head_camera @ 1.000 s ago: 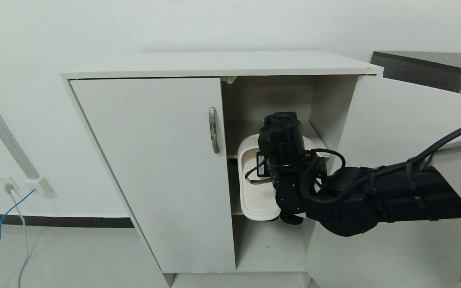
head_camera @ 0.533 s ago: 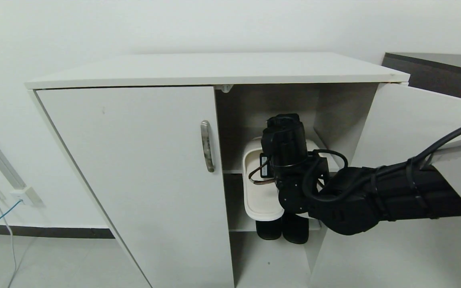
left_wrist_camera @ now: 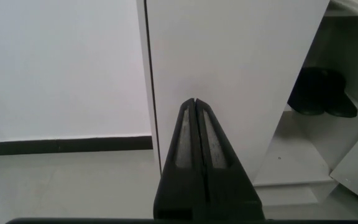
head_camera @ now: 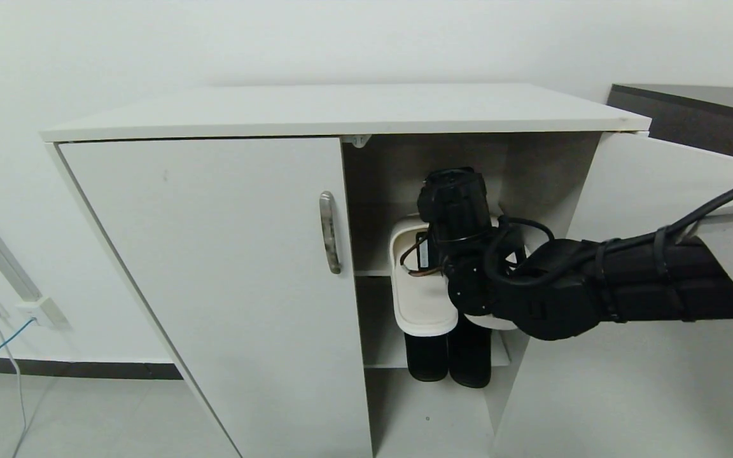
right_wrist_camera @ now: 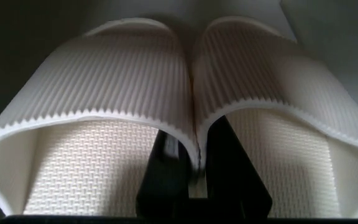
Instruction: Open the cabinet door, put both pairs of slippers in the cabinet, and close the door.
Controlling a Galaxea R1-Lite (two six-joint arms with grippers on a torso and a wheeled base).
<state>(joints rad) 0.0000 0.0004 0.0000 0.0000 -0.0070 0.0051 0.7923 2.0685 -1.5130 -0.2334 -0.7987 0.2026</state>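
Since half a second ago the right arm has reached in a little, and the white slippers (head_camera: 420,299) sit deeper in the cabinet (head_camera: 341,111). The right gripper (right_wrist_camera: 194,171) is clamped on both inner strap edges (pressed together). The heels hang at 7 o'clock from the wrist, with the black slippers (head_camera: 448,356) at 6 o'clock. The left gripper (left_wrist_camera: 195,109) has its fingers together, holding nothing.

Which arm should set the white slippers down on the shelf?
Right. The right pincer grips the white slippers inside the cabinet; the left pincer is shut, empty, outside by the closed door.
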